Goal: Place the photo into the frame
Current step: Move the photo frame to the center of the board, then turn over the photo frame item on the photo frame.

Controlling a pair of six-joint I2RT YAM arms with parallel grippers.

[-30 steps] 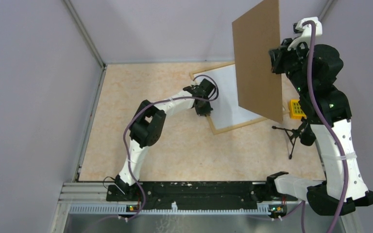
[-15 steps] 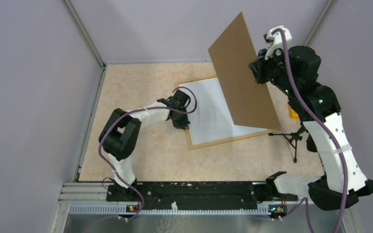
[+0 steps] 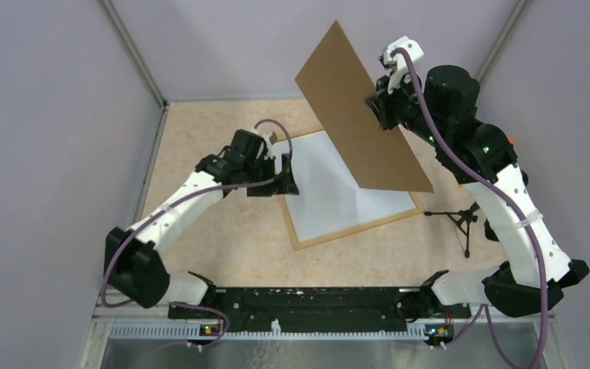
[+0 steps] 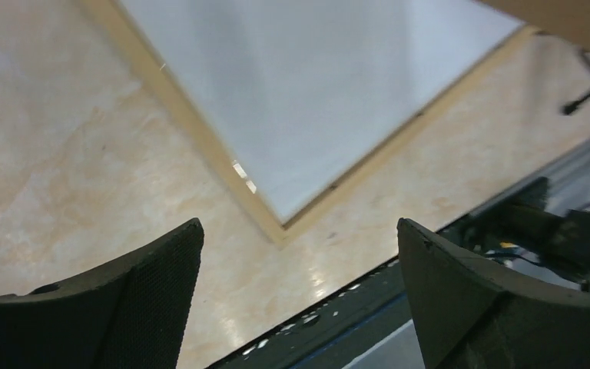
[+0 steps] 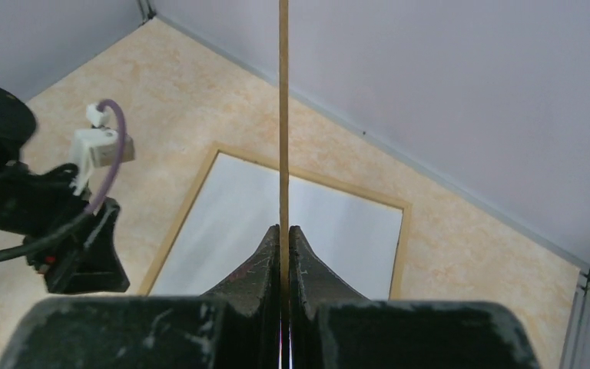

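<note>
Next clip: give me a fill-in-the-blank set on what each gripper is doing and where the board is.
1. The right gripper is ____ on the backing board.
2. The left gripper is ____ and holds nothing.
3. The backing board hangs tilted ____ the frame.
Missing words: shut; open; above.

Even, soft light is seen throughout. A faint shadow is cast by the backing board point(image 3: 357, 131) inside the frame point(image 3: 353, 228). The left wrist view is blurred, with glare on the table point(image 4: 315, 277).
</note>
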